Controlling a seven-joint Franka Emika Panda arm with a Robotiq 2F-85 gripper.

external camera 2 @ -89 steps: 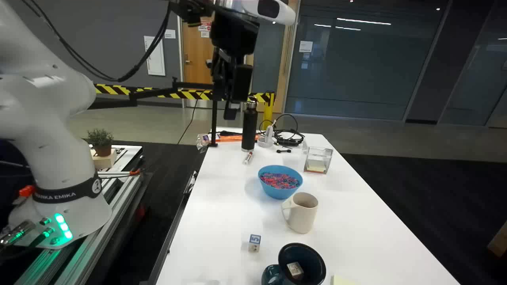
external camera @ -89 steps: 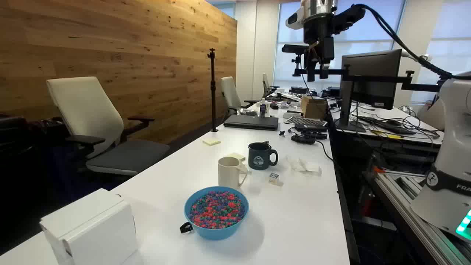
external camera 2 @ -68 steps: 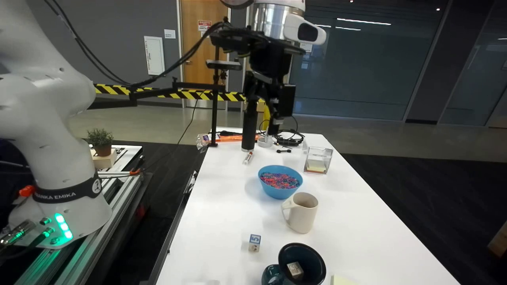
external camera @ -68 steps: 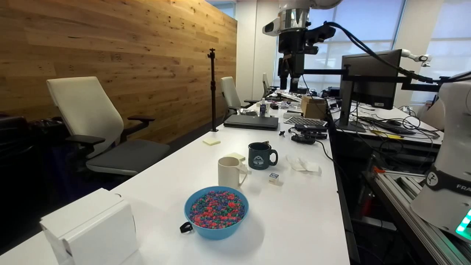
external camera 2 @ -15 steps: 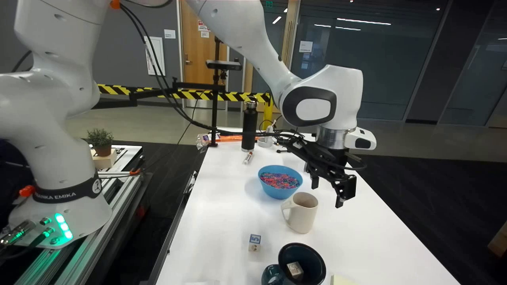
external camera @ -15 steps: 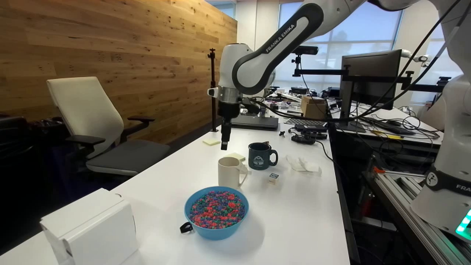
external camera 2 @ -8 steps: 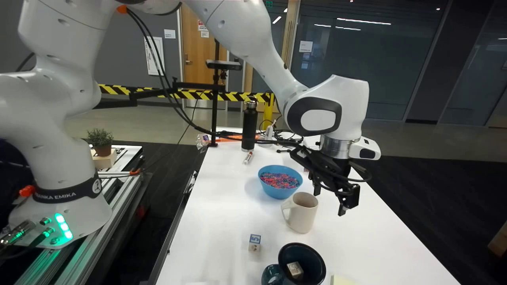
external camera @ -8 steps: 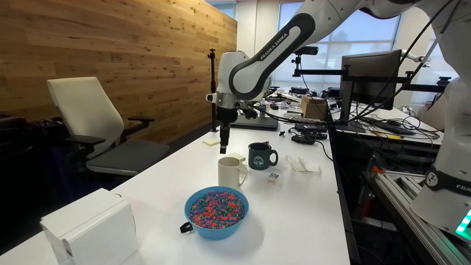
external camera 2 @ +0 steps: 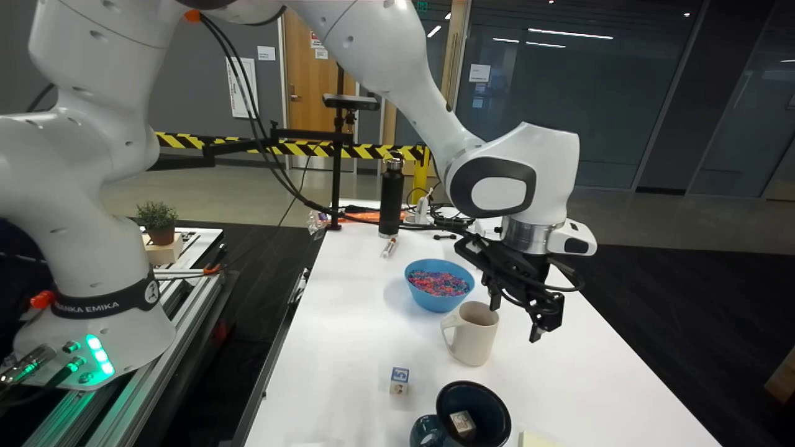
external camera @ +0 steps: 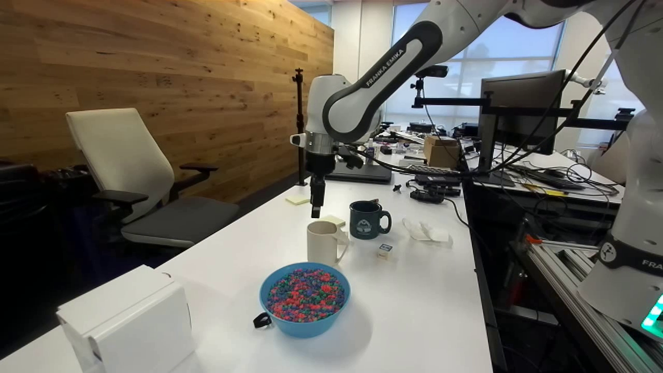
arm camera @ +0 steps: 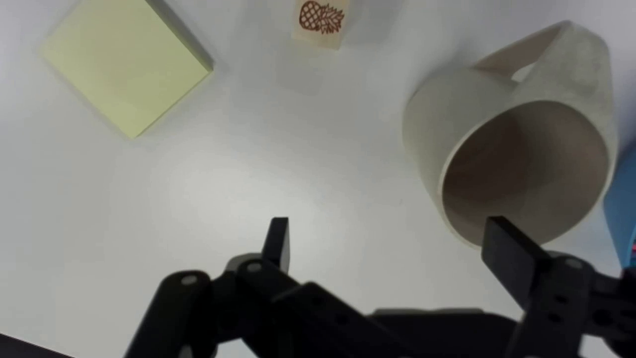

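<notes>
– Wrist view: condition of the claw [arm camera: 385, 236]?
– Spread wide, at the lower edge. I find the beige mug [arm camera: 526, 169] at right, its rim partly hidden by the claw; contact I cannot confirm.
– Exterior?
– In an exterior view, the mug stands upright mid-frame, just above the blue bowl [external camera: 305, 330]. In an exterior view, a block [external camera 2: 399, 380] sits lower centre; a dark mug [external camera 2: 492, 411], second block [external camera 2: 463, 424] inside, at the bottom edge.

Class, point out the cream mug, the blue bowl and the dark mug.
Cream mug [external camera 2: 472, 339], in an exterior view: outer wall.
Blue bowl [external camera: 305, 330], in an exterior view: outer wall.
Dark mug [external camera: 364, 226], in an exterior view: printed emblem.
</notes>
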